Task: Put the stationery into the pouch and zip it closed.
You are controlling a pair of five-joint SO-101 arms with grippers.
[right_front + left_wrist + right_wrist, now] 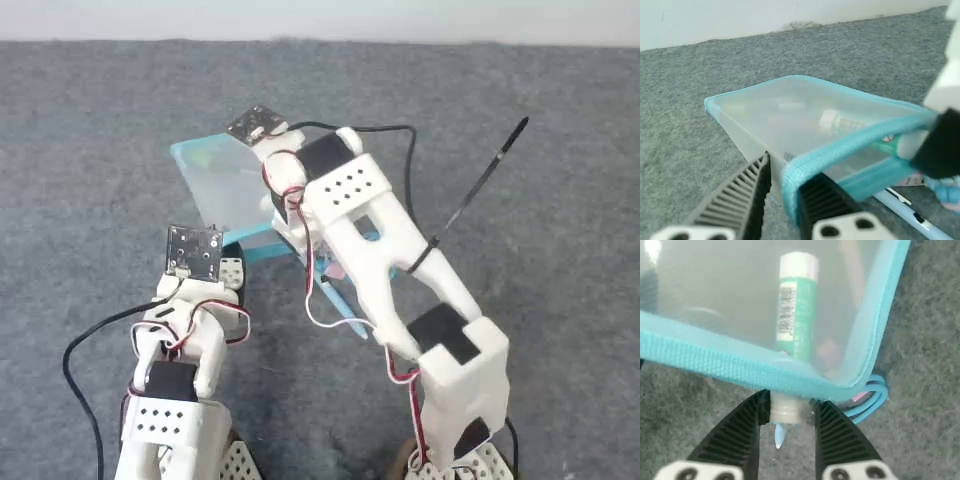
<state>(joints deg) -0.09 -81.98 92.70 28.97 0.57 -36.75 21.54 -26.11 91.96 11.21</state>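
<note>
Teal-trimmed translucent plastic pouch [790,110] lies open on the grey carpet [100,150], its rim pinched in my left gripper [782,197]. My right gripper [790,405] clamps a green-and-white glue stick [796,315], mostly inside. A light-blue pen [340,305] waits outside; zipping is not yet done.

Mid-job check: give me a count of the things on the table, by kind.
Pouch: 1
Glue stick: 1
Blue pen: 1
Pink-and-blue item: 1
Total: at least 4. The faint shapes inside the pouch are too blurred to count.
</note>
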